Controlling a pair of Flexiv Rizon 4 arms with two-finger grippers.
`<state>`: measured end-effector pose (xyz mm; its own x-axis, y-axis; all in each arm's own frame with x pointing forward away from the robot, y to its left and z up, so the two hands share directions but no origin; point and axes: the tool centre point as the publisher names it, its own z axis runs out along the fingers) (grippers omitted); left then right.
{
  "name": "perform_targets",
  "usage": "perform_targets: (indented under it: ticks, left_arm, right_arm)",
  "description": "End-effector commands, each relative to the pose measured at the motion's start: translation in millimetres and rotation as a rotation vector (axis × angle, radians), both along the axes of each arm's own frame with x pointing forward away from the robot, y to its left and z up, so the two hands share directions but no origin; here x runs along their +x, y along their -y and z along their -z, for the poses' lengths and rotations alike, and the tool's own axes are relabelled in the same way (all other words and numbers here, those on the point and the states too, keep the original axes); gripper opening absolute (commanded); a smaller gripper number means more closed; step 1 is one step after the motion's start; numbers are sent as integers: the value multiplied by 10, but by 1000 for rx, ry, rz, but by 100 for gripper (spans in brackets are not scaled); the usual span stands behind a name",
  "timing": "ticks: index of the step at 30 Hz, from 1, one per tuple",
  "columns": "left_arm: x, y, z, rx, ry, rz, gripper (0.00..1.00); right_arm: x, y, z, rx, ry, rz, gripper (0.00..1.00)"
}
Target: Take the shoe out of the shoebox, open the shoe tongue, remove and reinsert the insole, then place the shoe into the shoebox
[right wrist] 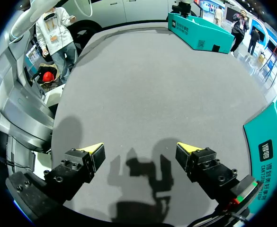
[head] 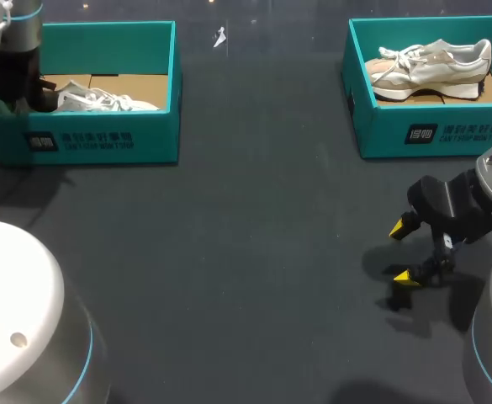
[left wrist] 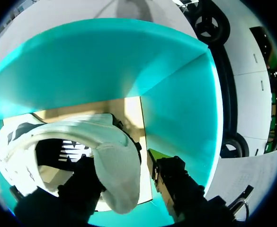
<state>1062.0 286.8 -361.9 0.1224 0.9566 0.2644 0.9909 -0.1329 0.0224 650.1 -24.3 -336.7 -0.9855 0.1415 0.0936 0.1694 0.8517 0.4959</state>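
My left claw [left wrist: 119, 158] straddles the heel wall of the white lace-up shoe [left wrist: 58, 130] in the teal cardboard shoebox [left wrist: 176, 104], fingers apart, gripping nothing yet. A shallow pinch could slip or drag the box. My right claw [right wrist: 140, 151] hangs wide open, empty.

My left hand [left wrist: 119, 160] is lowered, open; right hand [right wrist: 140, 153] hovers open.
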Motion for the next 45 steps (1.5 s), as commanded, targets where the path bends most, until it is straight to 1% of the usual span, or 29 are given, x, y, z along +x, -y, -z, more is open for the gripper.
perform_targets:
  ticks: [1, 5, 8, 10, 13, 18, 19, 23, 24, 25, 33, 38, 45]
  left_arm:
    - [-26, -15, -110, -16, 10, 4, 53]
    - [-30, 8, -222, -45, 24, 5, 56]
    - [-34, 44, -348, -70, 44, 8, 63]
    - [-32, 94, -475, -89, 63, 10, 78]
    - [-33, 160, -620, -108, 84, 14, 76]
    - [-63, 244, -891, -105, 113, 5, 79]
    - [-83, 244, -959, -103, 116, 2, 83]
    - [-181, 198, -1180, -91, 117, -31, 91]
    - [-200, 182, -1228, -90, 108, -41, 98]
    - [-223, 160, -1284, -97, 104, -45, 100]
    - [-511, 40, -1675, -127, 101, -59, 100]
    - [-619, 21, -1849, -152, 109, -79, 100]
    - [-698, 18, -2100, -180, 115, -94, 100]
  right_arm:
    - [-15, -1, -4, -2, 1, 2, 100]
    - [-15, -1, -4, -2, 1, 2, 100]
    - [-15, -1, -4, -2, 1, 2, 100]
    - [-15, -1, -4, -2, 1, 2, 100]
    - [-15, -1, -4, -2, 1, 2, 100]
    - [-15, -1, -4, -2, 1, 2, 100]
    - [-15, -1, -4, -2, 1, 2, 100]
    - [-15, -1, -4, -2, 1, 2, 100]
    - [-15, -1, -4, -2, 1, 2, 100]
    - [-15, -1, -4, -2, 1, 2, 100]
    - [-15, -1, -4, -2, 1, 2, 100]
    - [-15, -1, -4, -2, 1, 2, 100]
    - [-15, -1, -4, -2, 1, 2, 100]
